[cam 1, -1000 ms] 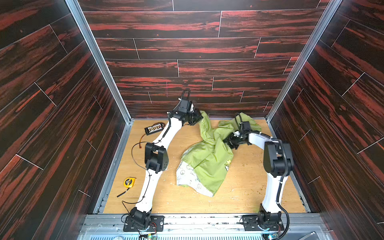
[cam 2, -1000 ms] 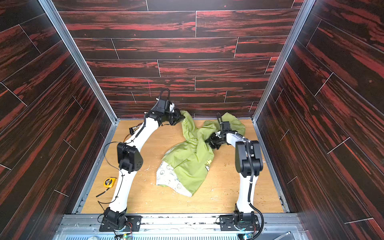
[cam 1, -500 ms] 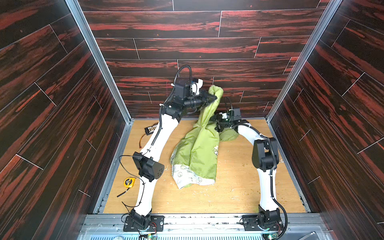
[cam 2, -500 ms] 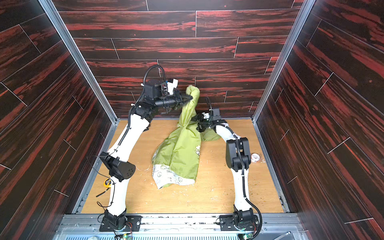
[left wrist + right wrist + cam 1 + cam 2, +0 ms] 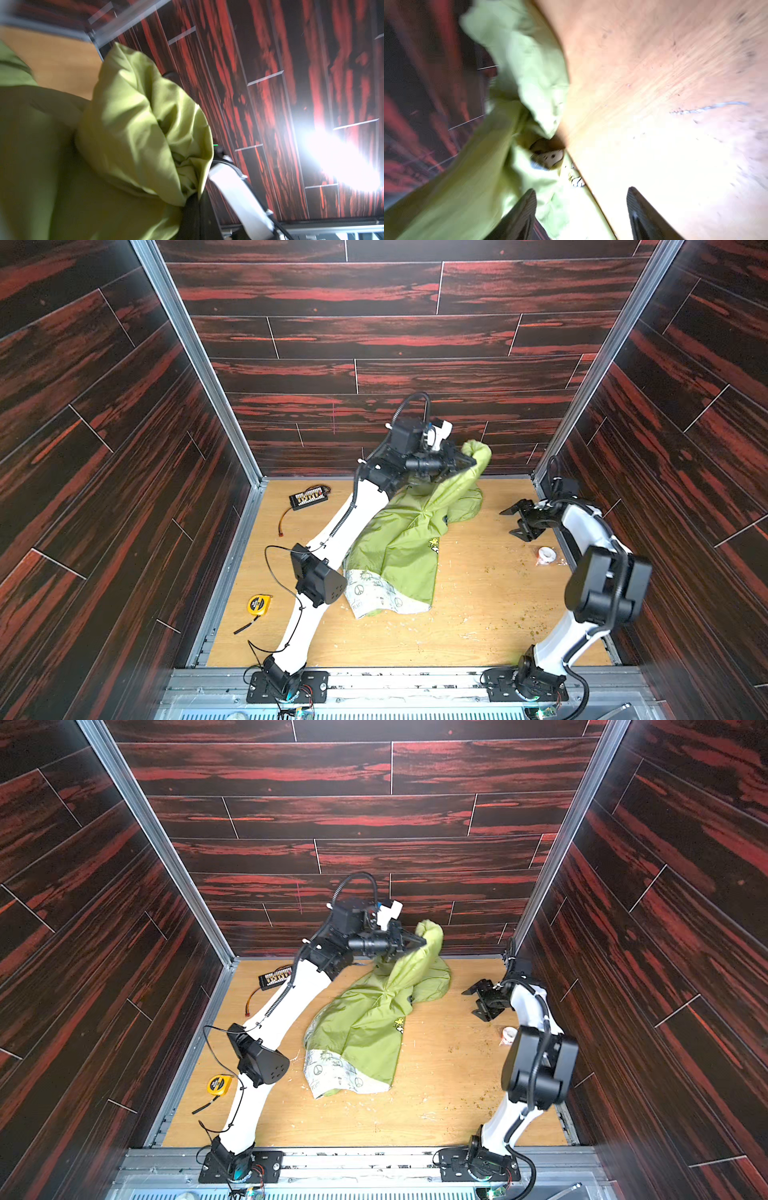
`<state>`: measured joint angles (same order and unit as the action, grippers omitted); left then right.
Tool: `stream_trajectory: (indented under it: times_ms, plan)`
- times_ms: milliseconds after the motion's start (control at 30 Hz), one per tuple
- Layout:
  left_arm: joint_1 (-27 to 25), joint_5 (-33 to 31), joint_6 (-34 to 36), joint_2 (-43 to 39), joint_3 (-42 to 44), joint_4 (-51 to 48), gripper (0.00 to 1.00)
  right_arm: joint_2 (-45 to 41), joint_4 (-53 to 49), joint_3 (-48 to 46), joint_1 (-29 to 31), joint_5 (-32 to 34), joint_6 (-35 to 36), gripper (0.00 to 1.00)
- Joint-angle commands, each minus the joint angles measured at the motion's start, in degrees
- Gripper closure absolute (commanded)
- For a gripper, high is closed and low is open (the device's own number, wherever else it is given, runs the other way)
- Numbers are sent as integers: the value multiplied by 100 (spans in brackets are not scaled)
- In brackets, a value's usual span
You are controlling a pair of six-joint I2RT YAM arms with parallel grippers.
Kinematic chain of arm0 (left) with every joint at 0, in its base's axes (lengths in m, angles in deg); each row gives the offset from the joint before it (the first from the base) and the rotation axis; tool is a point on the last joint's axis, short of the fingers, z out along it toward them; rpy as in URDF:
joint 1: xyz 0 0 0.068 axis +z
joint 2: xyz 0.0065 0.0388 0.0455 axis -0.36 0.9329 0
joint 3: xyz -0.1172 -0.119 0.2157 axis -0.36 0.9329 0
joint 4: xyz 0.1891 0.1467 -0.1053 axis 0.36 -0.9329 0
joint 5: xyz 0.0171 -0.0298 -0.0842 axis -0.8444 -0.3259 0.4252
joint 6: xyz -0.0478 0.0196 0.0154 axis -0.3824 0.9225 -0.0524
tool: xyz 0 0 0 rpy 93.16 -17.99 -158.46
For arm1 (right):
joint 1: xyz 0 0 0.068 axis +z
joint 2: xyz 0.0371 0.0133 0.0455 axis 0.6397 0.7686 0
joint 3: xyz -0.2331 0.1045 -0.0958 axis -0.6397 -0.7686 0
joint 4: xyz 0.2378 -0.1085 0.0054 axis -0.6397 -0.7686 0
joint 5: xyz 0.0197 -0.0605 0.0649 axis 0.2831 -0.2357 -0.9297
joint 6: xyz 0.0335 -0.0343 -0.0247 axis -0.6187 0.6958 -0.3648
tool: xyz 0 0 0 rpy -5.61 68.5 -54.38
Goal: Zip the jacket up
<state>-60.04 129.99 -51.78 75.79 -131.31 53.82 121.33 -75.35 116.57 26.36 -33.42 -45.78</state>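
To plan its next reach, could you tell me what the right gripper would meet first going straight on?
Most likely the jacket: the open right gripper points across the table toward its rumpled edge, though depth is unclear and it may touch the wood first.

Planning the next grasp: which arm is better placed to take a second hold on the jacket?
Probably right. The right pincer hangs open and empty beside the jacket, while the left pincer is shut on a raised fold, holding it up.

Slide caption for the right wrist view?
Open right gripper, holding nothing, hovers apart from the crumpled olive-green thin fabric jacket partly resting on the light wooden tabletop; frame motion-blurred.
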Motion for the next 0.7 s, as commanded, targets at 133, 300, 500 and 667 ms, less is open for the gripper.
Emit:
stream_trajectory:
  times_ms: [133,300,500,667]
  plan:
    - [-972,487,947,589,-88,-1196,74,-701,-548,135,-54,18,480,29]
    - [-1274,59,2255,546,-438,-2882,30,-906,-682,28,-140,134,645,29]
    - [-1057,-872,2891,-556,578,-3304,0,-1117,-516,-234,-101,91,624,29]
    - [-296,-1911,2857,-1714,2112,-2984,1,-1124,-416,-149,525,156,735,30]
